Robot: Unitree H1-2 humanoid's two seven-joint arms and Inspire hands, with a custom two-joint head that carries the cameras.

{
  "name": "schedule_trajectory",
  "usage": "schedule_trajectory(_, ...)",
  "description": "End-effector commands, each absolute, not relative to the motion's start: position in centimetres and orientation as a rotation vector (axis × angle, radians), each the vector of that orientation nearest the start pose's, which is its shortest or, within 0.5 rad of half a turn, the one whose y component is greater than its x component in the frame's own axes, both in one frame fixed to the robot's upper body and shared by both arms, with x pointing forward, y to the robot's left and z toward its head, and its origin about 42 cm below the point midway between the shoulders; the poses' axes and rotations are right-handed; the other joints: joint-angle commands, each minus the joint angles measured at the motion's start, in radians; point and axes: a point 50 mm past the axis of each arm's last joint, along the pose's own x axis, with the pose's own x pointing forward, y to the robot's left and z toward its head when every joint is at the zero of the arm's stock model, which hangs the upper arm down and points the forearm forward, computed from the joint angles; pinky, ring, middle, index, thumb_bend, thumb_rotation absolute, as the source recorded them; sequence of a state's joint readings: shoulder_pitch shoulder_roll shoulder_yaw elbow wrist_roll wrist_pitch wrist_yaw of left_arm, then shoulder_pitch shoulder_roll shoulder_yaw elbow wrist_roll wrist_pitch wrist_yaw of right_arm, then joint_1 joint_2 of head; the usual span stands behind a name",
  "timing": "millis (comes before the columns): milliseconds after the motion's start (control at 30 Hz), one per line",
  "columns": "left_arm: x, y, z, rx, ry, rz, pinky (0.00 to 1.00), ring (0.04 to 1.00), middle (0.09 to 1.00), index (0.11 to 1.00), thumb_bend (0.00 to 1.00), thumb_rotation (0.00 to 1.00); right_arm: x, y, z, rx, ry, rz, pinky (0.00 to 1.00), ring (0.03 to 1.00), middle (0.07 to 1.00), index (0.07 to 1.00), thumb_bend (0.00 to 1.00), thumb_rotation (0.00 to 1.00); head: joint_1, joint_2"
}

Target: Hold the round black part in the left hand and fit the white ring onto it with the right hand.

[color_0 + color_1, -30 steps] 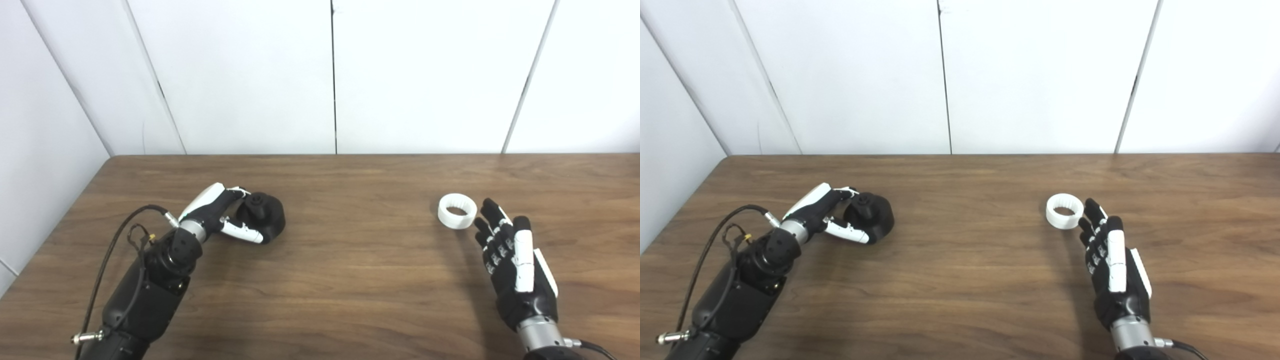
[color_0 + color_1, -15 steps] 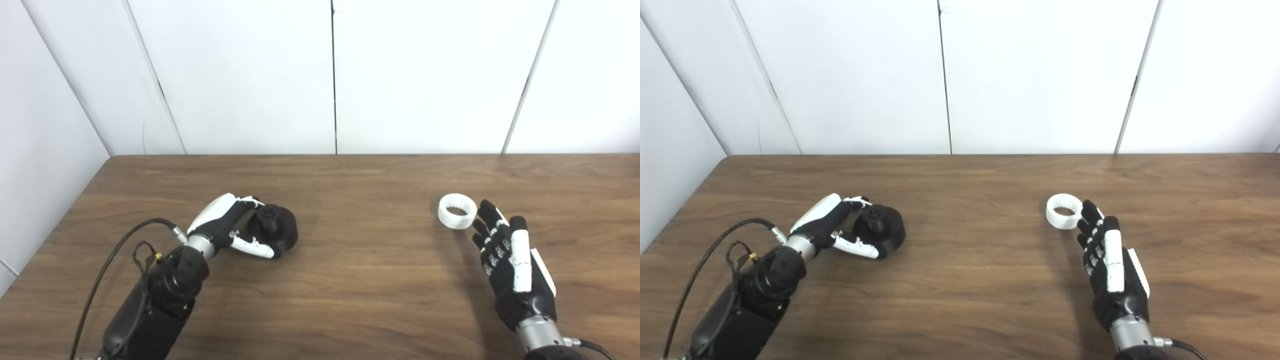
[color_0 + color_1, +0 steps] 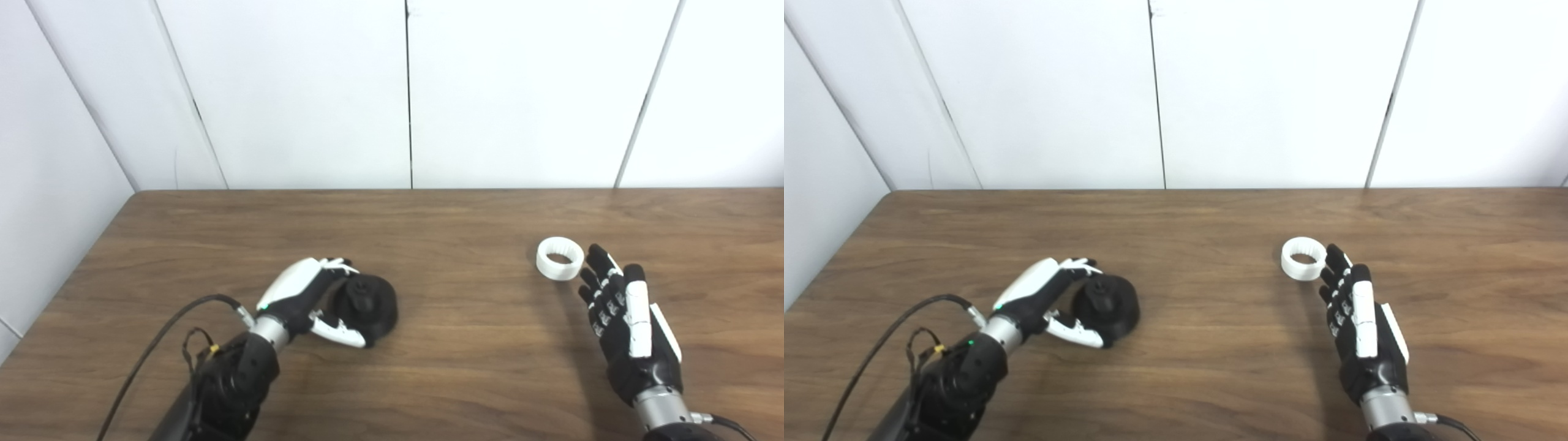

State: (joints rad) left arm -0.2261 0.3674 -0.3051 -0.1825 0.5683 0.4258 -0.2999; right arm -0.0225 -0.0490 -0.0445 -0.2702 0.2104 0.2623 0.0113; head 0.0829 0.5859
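Left hand (image 3: pixel 306 300), at lower left of the frame, is curling its fingers around the round black part (image 3: pixel 367 305), gripping it on the table (image 3: pixel 465 343). Right hand (image 3: pixel 628 321), at lower right, is waiting open and empty just beside the white ring (image 3: pixel 560 258). Keeping the part's hub facing up should ease fitting.

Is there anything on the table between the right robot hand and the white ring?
Nothing visible. The right robot hand lies open with its fingertips just short of the white ring, and only bare table separates them.
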Motion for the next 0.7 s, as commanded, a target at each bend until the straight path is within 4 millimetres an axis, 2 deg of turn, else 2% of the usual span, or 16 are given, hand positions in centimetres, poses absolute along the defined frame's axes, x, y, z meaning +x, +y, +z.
schedule_trajectory(0, 33.6, 21.8, 18.6, 0.926, 0.025, -0.314, 0.94, 1.0, 0.953, 0.731, 0.9, 0.26, 29.1, -22.4, 17.9, 0.156, -0.113, 0.057, 1.0, 0.976, 0.977, 0.949, 0.61, 1.0, 0.001, 0.002)
schedule_trajectory(433, 31.8, 16.7, 17.6, 0.912, -0.021, -0.408, 0.92, 1.0, 0.959, 0.725, 0.91, 0.25, 28.8, -22.1, 17.9, 0.156, -0.109, 0.049, 1.0, 0.979, 0.976, 0.947, 0.61, 1.0, -0.011, 0.012)
schedule_trajectory(667, 30.9, 15.2, 17.2, 0.941, -0.022, -0.427, 0.9, 1.0, 0.959, 0.721, 0.92, 0.27, 28.7, -22.0, 17.9, 0.162, -0.105, 0.045, 1.0, 0.984, 0.978, 0.945, 0.62, 1.0, -0.015, 0.015)
